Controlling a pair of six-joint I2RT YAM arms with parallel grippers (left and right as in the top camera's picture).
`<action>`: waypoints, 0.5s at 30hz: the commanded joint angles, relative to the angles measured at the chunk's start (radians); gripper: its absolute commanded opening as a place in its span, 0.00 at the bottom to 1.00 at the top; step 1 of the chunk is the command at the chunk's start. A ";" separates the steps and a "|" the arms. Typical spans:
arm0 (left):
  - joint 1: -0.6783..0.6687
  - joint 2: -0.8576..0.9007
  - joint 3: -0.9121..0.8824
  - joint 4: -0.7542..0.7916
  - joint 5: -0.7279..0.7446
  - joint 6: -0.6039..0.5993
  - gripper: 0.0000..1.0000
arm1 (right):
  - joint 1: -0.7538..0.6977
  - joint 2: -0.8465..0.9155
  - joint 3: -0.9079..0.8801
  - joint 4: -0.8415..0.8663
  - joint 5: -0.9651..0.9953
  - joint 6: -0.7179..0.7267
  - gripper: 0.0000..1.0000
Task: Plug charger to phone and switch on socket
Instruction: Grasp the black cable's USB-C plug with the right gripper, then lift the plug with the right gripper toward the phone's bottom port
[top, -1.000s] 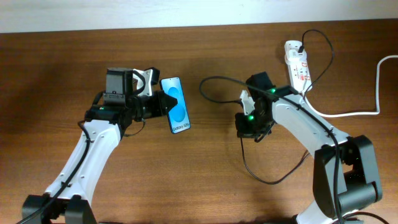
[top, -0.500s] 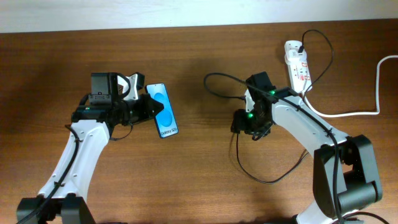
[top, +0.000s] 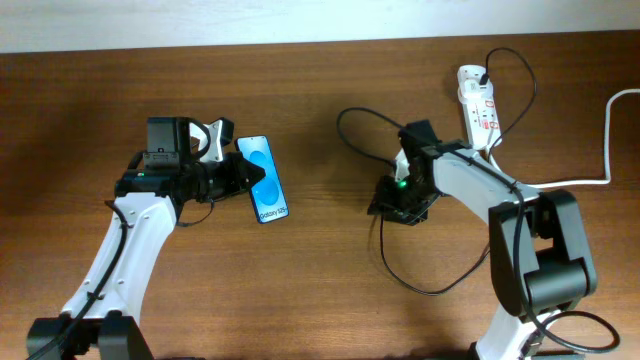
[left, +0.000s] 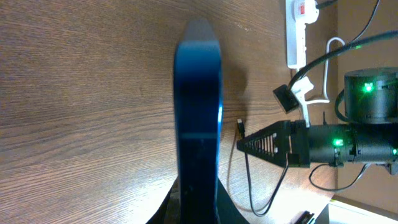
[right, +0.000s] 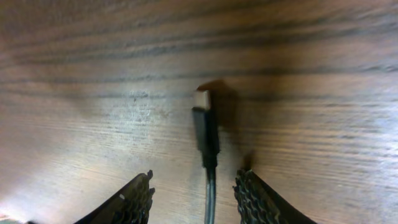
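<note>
Brown wood-grain table (top: 320, 310) fills the overhead view. Left of centre, the left gripper (top: 241, 180) has its fingers closed on the phone (top: 266, 180), pinching it by the long edge nearest the arm. The blue screen faces up, with the dark text at its lower end. In the left wrist view the phone shows edge-on as a dark blue slab running up the middle of the frame. A shadow falls on the wood beside it, so it looks lifted off the table, though I cannot tell for sure.

Right of centre in the overhead view, the right gripper (top: 390, 205) points down at the wood. Its wrist view shows two black ribbed fingers (right: 134, 200) spread apart at the bottom of the frame, touching nothing. The charger (right: 206, 137) lies flat on the table between them and just ahead. Its small pale metal end points toward the top of the frame, and its thin black cable runs down through the gap. From overhead, that cable curves below the gripper and back up under the right arm. Phone and plug end are well apart.

The socket (top: 478, 103) lies in the upper right, a white strip with red marks. A black cable goes into its upper end, and a thick white lead (top: 570, 184) trails toward the right edge.
</note>
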 joint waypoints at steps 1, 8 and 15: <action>0.003 -0.003 0.009 0.006 0.037 0.015 0.00 | -0.049 0.095 -0.007 0.019 -0.016 -0.053 0.49; 0.003 -0.002 0.009 0.006 0.037 0.015 0.00 | -0.051 0.211 -0.039 0.032 -0.064 -0.124 0.30; 0.003 -0.002 0.009 0.006 0.037 0.015 0.00 | -0.054 0.211 -0.077 0.124 -0.057 -0.127 0.05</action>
